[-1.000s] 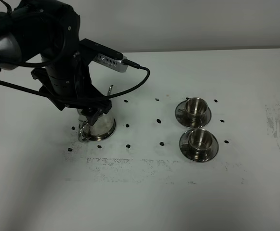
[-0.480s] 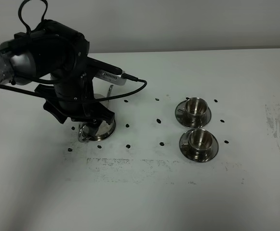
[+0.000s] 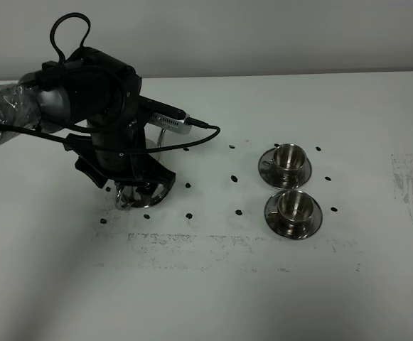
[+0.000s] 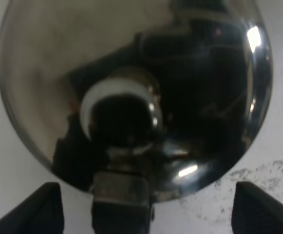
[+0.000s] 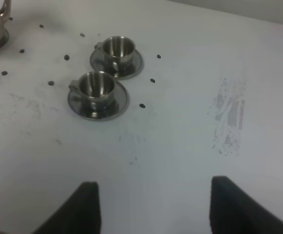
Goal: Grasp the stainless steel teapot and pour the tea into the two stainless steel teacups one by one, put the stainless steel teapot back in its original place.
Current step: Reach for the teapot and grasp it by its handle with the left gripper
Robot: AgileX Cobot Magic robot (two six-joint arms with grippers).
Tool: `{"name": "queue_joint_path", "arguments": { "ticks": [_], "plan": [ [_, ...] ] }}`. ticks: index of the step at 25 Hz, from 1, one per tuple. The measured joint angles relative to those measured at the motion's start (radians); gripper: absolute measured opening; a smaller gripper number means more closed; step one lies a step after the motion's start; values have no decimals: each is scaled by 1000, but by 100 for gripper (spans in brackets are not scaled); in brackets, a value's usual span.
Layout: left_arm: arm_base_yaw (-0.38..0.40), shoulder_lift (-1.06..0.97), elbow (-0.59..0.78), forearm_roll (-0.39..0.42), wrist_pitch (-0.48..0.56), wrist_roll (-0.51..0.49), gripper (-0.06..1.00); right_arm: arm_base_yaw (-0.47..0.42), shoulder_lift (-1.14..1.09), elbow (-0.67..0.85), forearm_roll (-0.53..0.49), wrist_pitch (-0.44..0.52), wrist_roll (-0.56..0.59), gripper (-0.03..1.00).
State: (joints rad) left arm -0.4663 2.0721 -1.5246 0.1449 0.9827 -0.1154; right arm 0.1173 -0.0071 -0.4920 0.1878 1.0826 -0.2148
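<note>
The stainless steel teapot [image 3: 148,193] stands left of centre, mostly covered by my left arm; its loop handle [image 3: 124,199] and thin spout [image 3: 163,132] stick out. From above, the left wrist view shows the teapot [image 4: 131,73] with its knobbed lid [image 4: 122,114] and handle [image 4: 122,200]. My left gripper [image 4: 151,209] is open, with one finger on each side of the handle and not touching it. The two stainless steel teacups [image 3: 288,158] [image 3: 294,206] sit on saucers to the right, also seen as teacups [image 5: 113,48] [image 5: 96,87]. My right gripper [image 5: 156,209] hovers open and empty. The tea and the original place are hidden.
Small black dots [image 3: 233,177] mark the white table [image 3: 213,284] around the pot and the cups. Scuffed grey patches lie along the front [image 3: 192,245] and at the far right [image 3: 409,185]. A black cable [image 3: 192,138] loops off the left arm.
The left arm has swung forward and down over the teapot, covering more of its body. The teapot, the cups and the open jaws stay as they were.
</note>
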Motion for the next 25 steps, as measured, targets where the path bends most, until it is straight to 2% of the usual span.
{"name": "queue_joint_path", "arguments": {
  "ticks": [7,20,25],
  "plan": [
    [2,0,0,0,-18,-10,67,0,0,0,0,0,0,48],
    [2,0,0,0,-18,-39,50,0,0,0,0,0,0,48],
    [2,1,0,0,-5,-42,47,0,0,0,0,0,0,48]
  ]
}}
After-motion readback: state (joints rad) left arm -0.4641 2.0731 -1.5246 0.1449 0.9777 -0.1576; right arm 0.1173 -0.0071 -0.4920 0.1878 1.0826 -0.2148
